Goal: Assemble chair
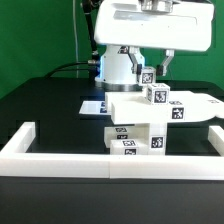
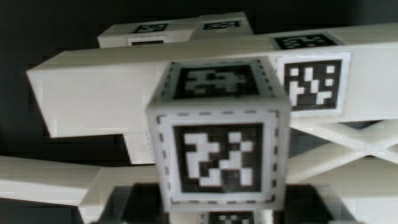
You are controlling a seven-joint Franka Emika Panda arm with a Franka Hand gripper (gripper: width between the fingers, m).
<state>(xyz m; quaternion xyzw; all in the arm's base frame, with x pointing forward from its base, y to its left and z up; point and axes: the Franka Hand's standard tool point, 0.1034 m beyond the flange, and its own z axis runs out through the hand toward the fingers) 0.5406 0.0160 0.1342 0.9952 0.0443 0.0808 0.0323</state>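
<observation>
A: Where is the chair [image 1: 150, 120]?
B: On the black surface [image 1: 50, 110], just inside the white border wall [image 1: 110, 158]; its tagged white blocks are stacked, a flat panel on top; in the wrist view a square post [image 2: 222, 130] stands in the middle of the frame.
A: And the end effector [image 1: 152, 75]?
B: Directly above the chair's upper block; it grips a small tagged block; the marker board [image 1: 95, 105] lies behind.

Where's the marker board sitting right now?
In the exterior view, the marker board lies flat on the black table, left of the chair assembly and just in front of the robot base.
</observation>
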